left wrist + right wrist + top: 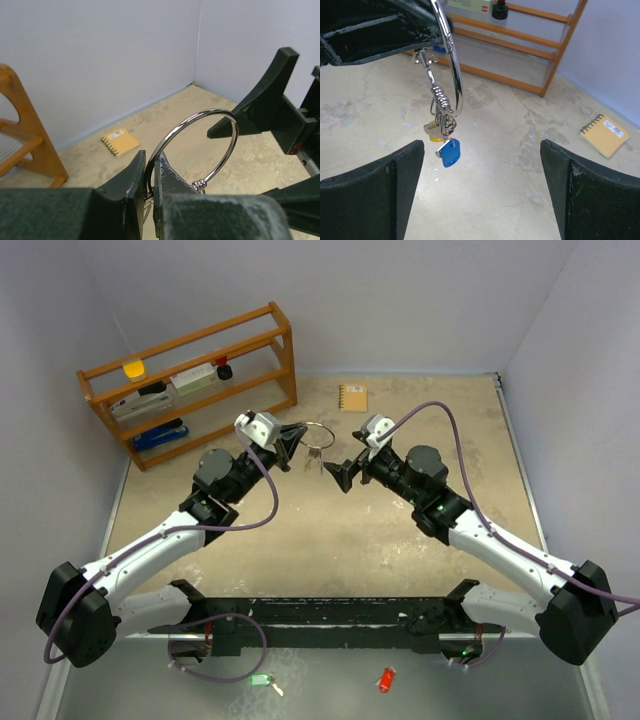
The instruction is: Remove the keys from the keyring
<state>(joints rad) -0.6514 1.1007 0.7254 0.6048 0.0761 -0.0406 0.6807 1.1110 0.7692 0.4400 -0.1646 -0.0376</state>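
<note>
My left gripper (292,438) is shut on the silver keyring (315,434) and holds it above the table; in the left wrist view the keyring (200,135) rises from between the closed fingers (131,180). The keys (313,461) hang below the ring. In the right wrist view the keyring (454,75) carries a cluster of small rings with a blue-headed key (451,152) and a yellow-headed one (434,134). My right gripper (340,472) is open and empty, just right of the hanging keys, with its fingers (375,190) wide apart.
A wooden rack (190,380) with a stapler and small items stands at the back left. A small yellow notebook (353,397) lies at the back. A green tag (260,680) and a red tag (386,679) lie on the near ledge.
</note>
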